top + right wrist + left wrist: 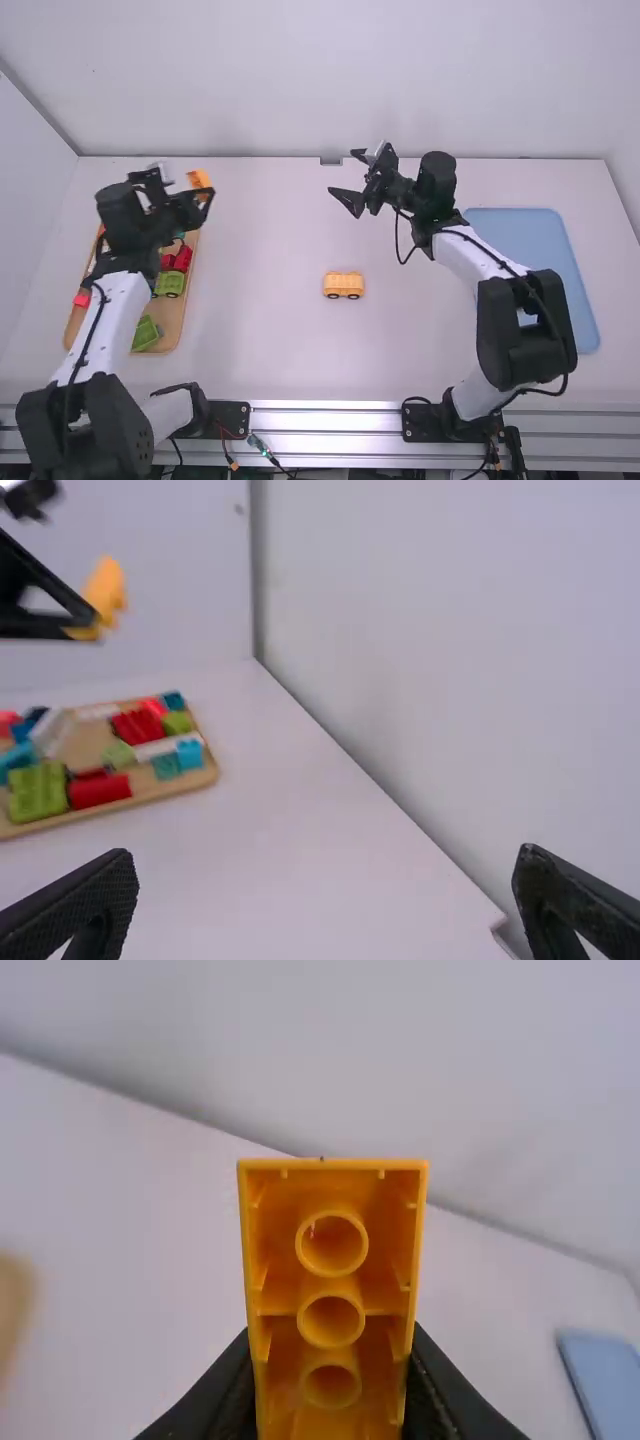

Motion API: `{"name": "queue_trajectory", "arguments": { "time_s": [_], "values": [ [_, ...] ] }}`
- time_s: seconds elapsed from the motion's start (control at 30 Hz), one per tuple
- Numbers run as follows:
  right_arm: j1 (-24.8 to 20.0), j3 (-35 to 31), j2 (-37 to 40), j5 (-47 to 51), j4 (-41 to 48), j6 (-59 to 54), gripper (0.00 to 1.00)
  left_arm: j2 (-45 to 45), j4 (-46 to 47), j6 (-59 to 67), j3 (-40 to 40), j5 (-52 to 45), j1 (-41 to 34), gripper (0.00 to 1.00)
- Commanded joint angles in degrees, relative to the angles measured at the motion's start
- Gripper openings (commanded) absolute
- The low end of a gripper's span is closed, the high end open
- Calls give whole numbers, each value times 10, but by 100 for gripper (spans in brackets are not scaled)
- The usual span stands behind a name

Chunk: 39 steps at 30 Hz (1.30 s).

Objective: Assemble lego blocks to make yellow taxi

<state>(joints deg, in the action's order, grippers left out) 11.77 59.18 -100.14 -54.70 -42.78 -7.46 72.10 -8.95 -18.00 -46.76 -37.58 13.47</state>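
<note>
My left gripper (202, 197) is raised near the wooden tray at the left, shut on an orange-yellow block (200, 180). In the left wrist view the block (331, 1290) shows its hollow underside with tubes, held between the tips of the left gripper (330, 1390). A yellow block piece on dark wheels (344, 285) rests on the middle of the table. Beyond it and slightly right, my right gripper (345, 180) hangs over the table with nothing in it; in the right wrist view the right gripper (325, 895) has its fingers wide apart.
The wooden tray (150, 790) holds several red, green, blue and white blocks, partly under the left arm. A blue tray (585, 300) lies at the right beside the right arm. The back wall (350, 80) rises behind the table.
</note>
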Motion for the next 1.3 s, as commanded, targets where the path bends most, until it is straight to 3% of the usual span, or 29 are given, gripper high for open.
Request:
{"name": "queue_trajectory", "arguments": {
  "time_s": [0.0, 0.23, 0.43, 0.6, 0.87, 1.27],
  "values": [
    [-10, 0, -40, -176, -68, 125, 99, 34, -62, 52, 23, -103, -54, 2],
    [-7, 21, -99, -277, -256, 320, 97, 158, -313, 67, 38, -272, -147, 2],
    [9, 60, -105, -334, -250, 402, 83, 257, -456, 34, 19, -307, -184, 2],
    [10, 77, -104, -338, -184, 384, 74, 292, -539, 7, 6, -350, -195, 2],
    [23, 76, -104, -320, -88, 310, 64, 293, -582, -9, 6, -350, -199, 2],
    [46, 76, -104, -310, -72, 252, 51, 293, -578, -19, 6, -355, -199, 2]
  ]
}}
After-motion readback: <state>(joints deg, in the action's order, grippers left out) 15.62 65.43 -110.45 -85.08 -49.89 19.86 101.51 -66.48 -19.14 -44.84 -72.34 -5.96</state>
